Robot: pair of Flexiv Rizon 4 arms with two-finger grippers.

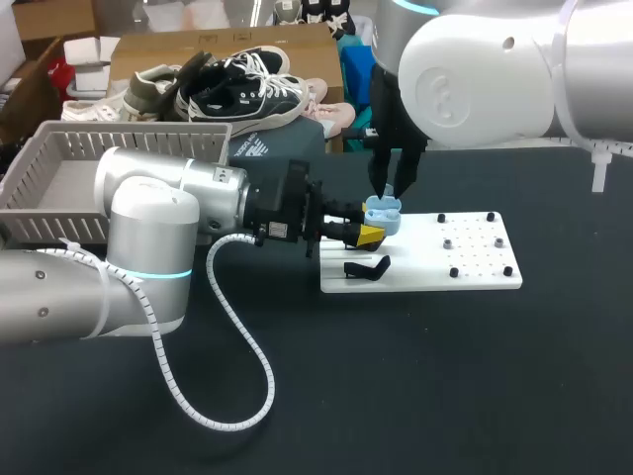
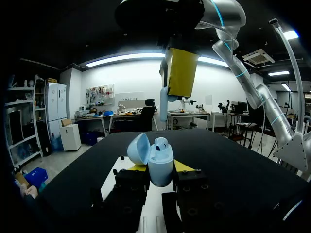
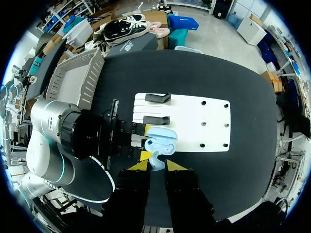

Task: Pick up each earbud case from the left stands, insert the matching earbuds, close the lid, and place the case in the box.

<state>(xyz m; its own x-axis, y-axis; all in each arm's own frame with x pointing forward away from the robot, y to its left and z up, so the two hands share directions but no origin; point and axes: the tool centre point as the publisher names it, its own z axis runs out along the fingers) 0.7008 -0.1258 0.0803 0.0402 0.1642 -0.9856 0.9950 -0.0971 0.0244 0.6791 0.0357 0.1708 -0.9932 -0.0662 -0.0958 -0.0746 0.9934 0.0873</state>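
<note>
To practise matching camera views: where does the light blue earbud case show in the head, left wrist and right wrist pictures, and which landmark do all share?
Head view: earbud case at the white board's left end, under the right gripper.
Left wrist view: the case between its own fingers, lid open.
Right wrist view: the case just ahead of its own yellow tips.
Shared landmark: the left gripper holding the case.

Pale blue rounded plastic earbud case is upright, lid swung open (one white earbud seated inside), clamped in the left gripper over the white board, beside the black stands. The grey slatted box lies well apart.
</note>
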